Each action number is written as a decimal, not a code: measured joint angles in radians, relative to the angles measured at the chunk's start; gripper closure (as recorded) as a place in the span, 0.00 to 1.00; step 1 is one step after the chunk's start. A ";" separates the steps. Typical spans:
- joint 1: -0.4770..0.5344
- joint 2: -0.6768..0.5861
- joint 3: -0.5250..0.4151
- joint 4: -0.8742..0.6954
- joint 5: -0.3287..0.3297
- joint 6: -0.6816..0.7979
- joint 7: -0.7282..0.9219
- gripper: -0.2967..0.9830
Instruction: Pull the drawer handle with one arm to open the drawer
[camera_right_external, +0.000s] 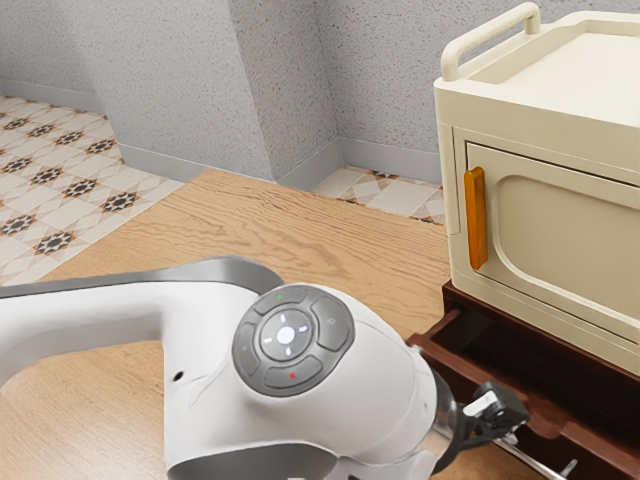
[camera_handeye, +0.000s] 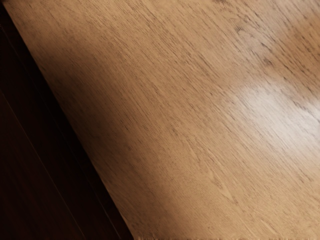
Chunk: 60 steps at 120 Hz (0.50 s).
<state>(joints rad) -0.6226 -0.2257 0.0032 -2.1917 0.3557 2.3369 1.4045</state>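
Here's the handle (camera_right_external: 537, 461), a slim metal bar along the outside of the brown drawer (camera_right_external: 590, 449), and it lies right beside the gripper (camera_right_external: 490, 418), stretching from there toward the exterior view's lower right. That long axis runs along the drawer front, so the pull has to go square across it, away from the cream cabinet (camera_right_external: 560, 215) and out over the wooden counter (camera_right_external: 330, 225). Only one arm (camera_right_external: 300, 400) in play, reaching in from the exterior view's left, its hand end close up against the front. Is the gripper grasping the bar or released? Can't tell from here; the contact is hidden. And look, the drawer stands partly out already, its dark inside open between front and cabinet. In my judgement this is the pulling stage, well along: if there's a hold, draw straight back, keeping level with the bar. Let the pull skew along its length and the gripper could slide off, or the drawer could bind.
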 joint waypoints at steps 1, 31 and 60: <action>-0.001 -0.001 0.000 0.001 -0.001 -0.003 0.000 0.29; -0.034 -0.040 -0.003 0.004 -0.012 -0.117 0.001 0.29; -0.065 -0.096 -0.001 -0.030 -0.022 -0.172 0.001 0.32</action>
<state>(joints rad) -0.6873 -0.3213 0.0020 -2.2222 0.3339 2.1650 1.4052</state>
